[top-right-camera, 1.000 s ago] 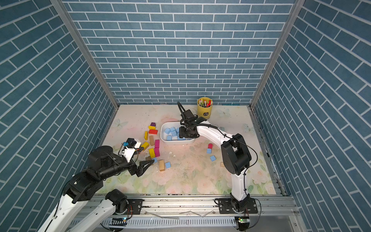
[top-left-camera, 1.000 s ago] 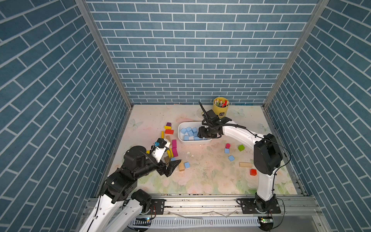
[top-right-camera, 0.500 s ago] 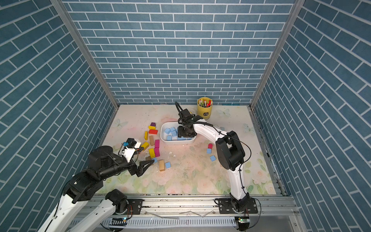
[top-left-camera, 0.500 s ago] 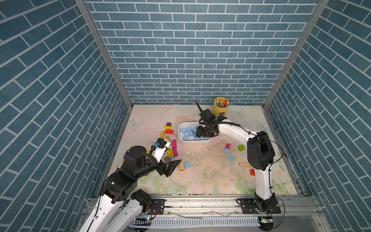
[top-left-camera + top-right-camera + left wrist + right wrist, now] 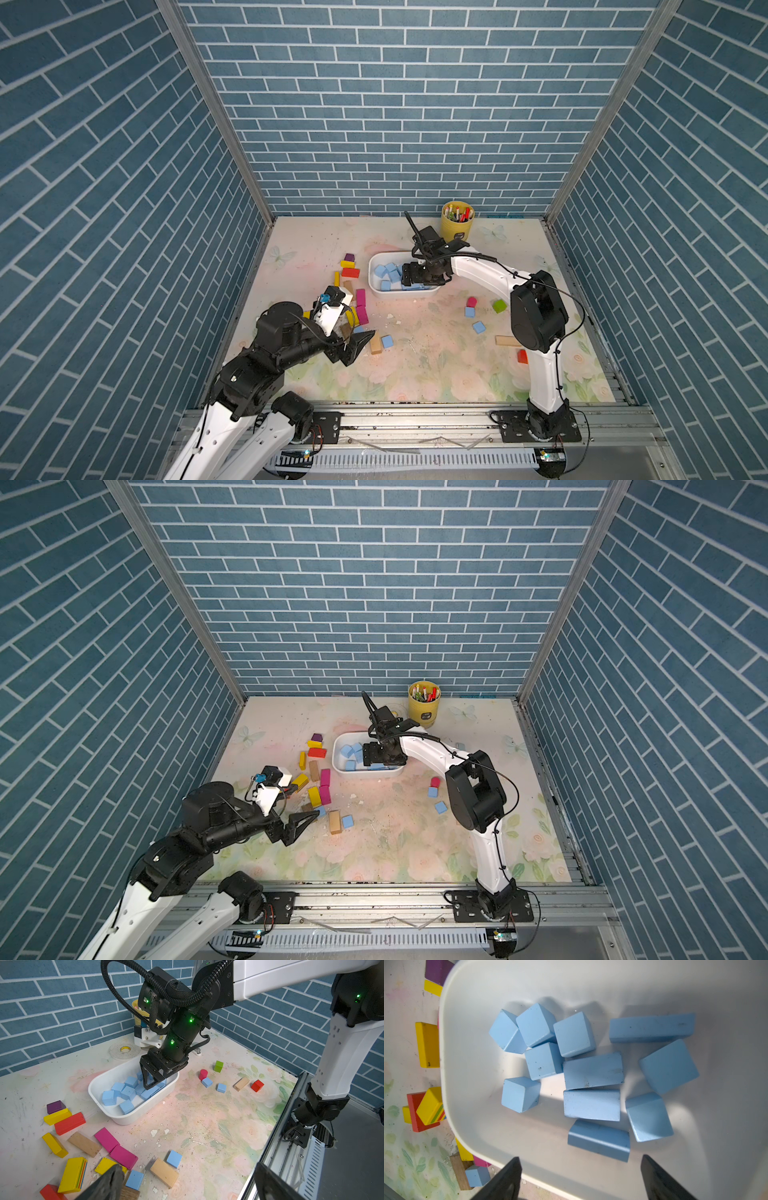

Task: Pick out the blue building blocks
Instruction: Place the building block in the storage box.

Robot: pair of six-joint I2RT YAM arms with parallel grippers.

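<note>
Several blue building blocks (image 5: 591, 1071) lie in a white tub (image 5: 477, 1105), seen in both top views (image 5: 384, 272) (image 5: 347, 752). My right gripper (image 5: 581, 1165) hangs open just above them with nothing between its fingers; the left wrist view shows it (image 5: 154, 1080) reaching down into the tub (image 5: 133, 1118). Loose blue blocks lie on the mat (image 5: 387, 341) (image 5: 469, 311) (image 5: 478, 327). My left gripper (image 5: 190, 1178) is open high over the front left of the mat, with nothing between its fingers and two blue blocks on the mat below.
Yellow, red, magenta, purple and tan blocks (image 5: 359, 301) crowd the mat left of the tub. A tan block (image 5: 164, 1172) touches the nearest blue one. A green cube (image 5: 499, 306), tan bar (image 5: 507, 341) and red block (image 5: 522, 356) lie right. A yellow pen cup (image 5: 457, 220) stands at the back.
My right gripper has shifted left over the tub and its jaws have opened wide. The left arm has not moved.
</note>
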